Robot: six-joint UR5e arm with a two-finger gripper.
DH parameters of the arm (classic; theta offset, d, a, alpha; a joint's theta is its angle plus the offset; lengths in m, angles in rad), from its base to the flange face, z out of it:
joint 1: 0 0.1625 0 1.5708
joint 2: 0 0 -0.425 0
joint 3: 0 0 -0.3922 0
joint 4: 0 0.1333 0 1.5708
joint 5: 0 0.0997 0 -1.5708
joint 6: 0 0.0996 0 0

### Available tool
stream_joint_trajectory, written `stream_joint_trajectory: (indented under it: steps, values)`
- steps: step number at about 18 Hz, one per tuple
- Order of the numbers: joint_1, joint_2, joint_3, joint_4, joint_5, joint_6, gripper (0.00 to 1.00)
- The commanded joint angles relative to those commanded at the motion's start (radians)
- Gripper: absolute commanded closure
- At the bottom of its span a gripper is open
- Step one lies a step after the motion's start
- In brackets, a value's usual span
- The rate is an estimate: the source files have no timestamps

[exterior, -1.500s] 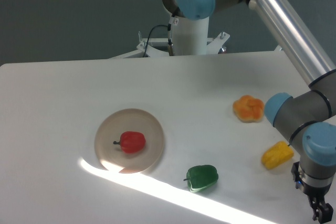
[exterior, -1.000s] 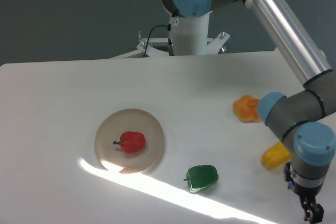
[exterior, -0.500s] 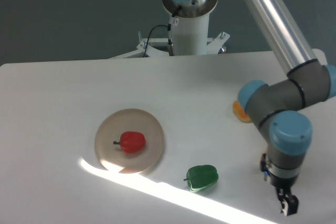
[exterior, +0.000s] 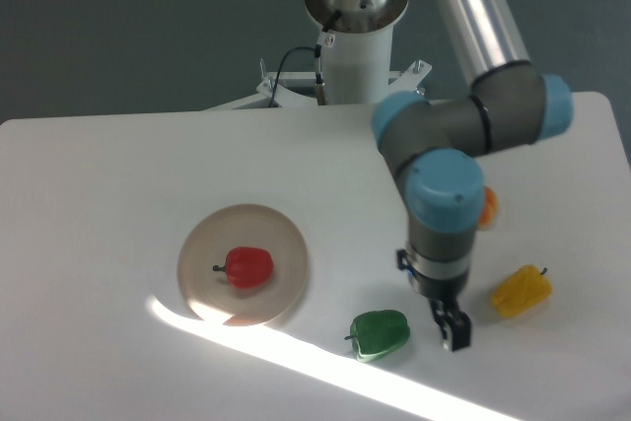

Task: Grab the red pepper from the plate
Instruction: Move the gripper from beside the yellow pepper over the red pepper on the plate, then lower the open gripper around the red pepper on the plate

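I see the red pepper (exterior: 248, 267) lying on the plate (exterior: 200, 246), stem to the left. My tool (exterior: 455, 331) hangs just right of the green pepper (exterior: 380, 333), well apart from the plate; I cannot tell whether its fingers are spread. A yellow pepper (exterior: 521, 291) lies further right on the table (exterior: 118, 175).

Uneven light fills the scene. A hard bright band crosses the table (exterior: 99, 165) diagonally, left of and below the gripper (exterior: 454, 330), washing out the near rim of the plate (exterior: 286, 244). Focus is slightly soft and grainy throughout. The dark backdrop stays dim.
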Motion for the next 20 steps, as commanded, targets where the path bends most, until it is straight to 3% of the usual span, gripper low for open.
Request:
stream_joint_trajectory:
  steps: [5,10,14,20]
  values:
    - [-0.068,0.089,-0.144,0.009,-0.006,-0.078,0.0]
    - [-0.149,0.109,-0.213,0.018,-0.008,-0.213,0.0]
    - [-0.187,0.1,-0.237,0.089,-0.011,-0.29,0.0]
    - [-0.233,0.069,-0.235,0.112,-0.02,-0.299,0.0]
